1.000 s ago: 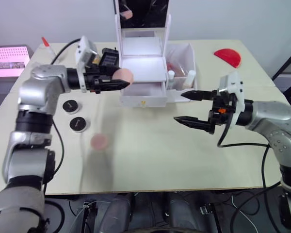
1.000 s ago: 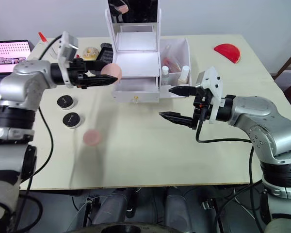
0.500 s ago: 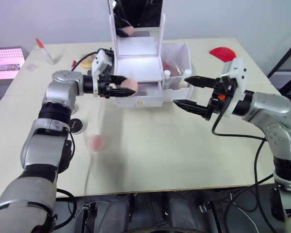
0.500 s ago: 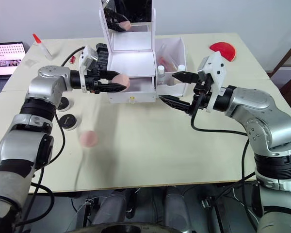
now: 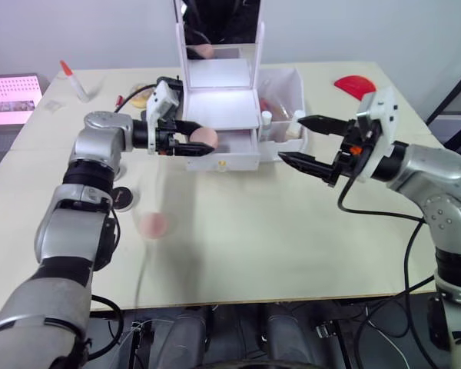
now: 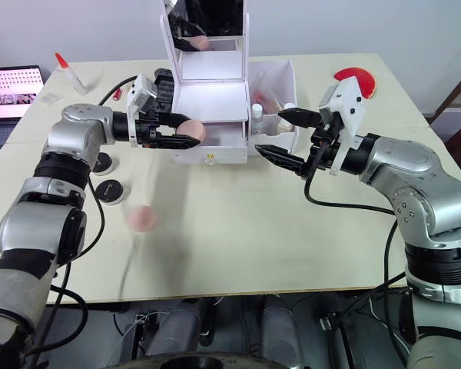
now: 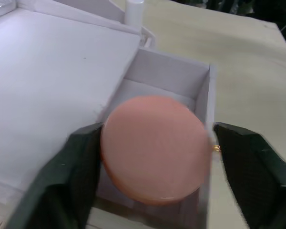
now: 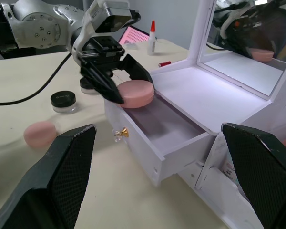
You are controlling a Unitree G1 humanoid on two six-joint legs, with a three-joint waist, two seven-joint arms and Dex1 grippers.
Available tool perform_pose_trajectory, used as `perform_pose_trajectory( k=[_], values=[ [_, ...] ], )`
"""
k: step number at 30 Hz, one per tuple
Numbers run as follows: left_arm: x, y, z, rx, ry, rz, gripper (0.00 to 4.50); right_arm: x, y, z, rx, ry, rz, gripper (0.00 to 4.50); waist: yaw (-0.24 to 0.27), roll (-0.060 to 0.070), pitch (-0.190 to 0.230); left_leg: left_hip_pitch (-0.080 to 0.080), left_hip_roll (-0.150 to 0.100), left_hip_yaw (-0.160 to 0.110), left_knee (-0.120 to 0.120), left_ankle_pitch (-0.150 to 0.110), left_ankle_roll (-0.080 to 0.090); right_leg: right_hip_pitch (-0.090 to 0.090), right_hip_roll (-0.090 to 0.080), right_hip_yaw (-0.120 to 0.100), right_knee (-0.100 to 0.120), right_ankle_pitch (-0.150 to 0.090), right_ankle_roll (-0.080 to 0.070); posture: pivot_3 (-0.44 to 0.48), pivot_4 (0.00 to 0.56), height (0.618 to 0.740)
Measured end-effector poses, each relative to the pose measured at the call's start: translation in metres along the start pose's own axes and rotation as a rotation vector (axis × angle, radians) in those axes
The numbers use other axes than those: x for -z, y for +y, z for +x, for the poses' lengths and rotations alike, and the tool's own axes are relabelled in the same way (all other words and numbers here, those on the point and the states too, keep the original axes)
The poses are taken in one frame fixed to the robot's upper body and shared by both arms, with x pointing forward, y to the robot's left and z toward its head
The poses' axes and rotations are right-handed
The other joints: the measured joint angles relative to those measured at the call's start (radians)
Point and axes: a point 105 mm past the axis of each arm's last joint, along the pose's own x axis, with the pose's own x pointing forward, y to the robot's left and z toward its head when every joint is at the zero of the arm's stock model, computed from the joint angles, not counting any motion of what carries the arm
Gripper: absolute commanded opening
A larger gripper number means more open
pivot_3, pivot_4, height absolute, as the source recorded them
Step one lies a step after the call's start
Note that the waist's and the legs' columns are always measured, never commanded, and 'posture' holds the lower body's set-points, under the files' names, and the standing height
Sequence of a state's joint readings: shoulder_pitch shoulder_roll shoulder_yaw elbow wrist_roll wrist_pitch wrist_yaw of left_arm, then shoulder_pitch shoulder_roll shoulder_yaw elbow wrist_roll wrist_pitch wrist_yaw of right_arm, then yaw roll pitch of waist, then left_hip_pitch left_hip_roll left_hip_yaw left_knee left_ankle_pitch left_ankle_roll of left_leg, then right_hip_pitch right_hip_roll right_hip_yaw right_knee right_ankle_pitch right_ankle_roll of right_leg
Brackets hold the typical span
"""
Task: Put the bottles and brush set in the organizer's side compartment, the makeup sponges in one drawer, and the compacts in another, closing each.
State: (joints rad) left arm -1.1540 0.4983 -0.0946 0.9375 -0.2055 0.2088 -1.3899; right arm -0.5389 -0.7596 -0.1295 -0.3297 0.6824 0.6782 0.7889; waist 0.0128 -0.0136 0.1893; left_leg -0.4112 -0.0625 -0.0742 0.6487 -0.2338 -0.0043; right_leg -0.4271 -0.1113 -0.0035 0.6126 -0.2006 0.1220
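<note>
Carried since a second ago from beside the organizer, one makeup sponge, clamped in the left end effector, is held over the open upper drawer; release judged next, then fetching the second sponge from the bench; right end effector wide open, empty.

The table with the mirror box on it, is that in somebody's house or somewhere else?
Probably a lab or workroom, not a home. The plain table stands by a bare wall, a laptop sits on a desk beside it, and cables trail from the robot's arms around the white organizer.
</note>
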Motion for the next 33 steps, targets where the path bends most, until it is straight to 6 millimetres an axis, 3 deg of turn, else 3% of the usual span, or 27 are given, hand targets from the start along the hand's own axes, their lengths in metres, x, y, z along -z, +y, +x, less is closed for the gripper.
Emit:
perform_pose_trajectory(
  k=[17, 26, 33],
  values=[
    [-0.014, 0.003, -0.005, -0.02, -0.024, -0.032, 4.45, 0.0, 0.002, 0.002, -0.005, -0.02, 0.01, 4.5, -0.005, 0.0, 0.0, 0.0, 0.0, -0.002, 0.0, 0.0, 0.0, 0.0, 0.0, 0.0, 0.0, 0.0, 0.0, 0.0, 0.15, 0.738],
    [-0.01, 0.003, -0.006, -0.028, -0.008, -0.039, 4.45, 0.0, 0.002, 0.003, -0.007, -0.026, 0.015, 4.5, -0.006, 0.0, 0.0, 0.0, 0.0, -0.002, 0.0, 0.0, 0.0, 0.0, 0.0, 0.0, 0.0, 0.0, 0.0, 0.0, 0.15, 0.738],
    [-0.02, 0.009, -0.011, -0.068, -0.079, -0.102, 4.45, 0.001, 0.005, 0.003, -0.005, -0.024, 0.013, 4.5, -0.006, 0.0, 0.0, 0.0, 0.0, -0.003, 0.0, 0.0, 0.0, 0.0, 0.0, 0.0, 0.0, 0.0, 0.0, 0.0, 0.15, 0.738]
  ],
)
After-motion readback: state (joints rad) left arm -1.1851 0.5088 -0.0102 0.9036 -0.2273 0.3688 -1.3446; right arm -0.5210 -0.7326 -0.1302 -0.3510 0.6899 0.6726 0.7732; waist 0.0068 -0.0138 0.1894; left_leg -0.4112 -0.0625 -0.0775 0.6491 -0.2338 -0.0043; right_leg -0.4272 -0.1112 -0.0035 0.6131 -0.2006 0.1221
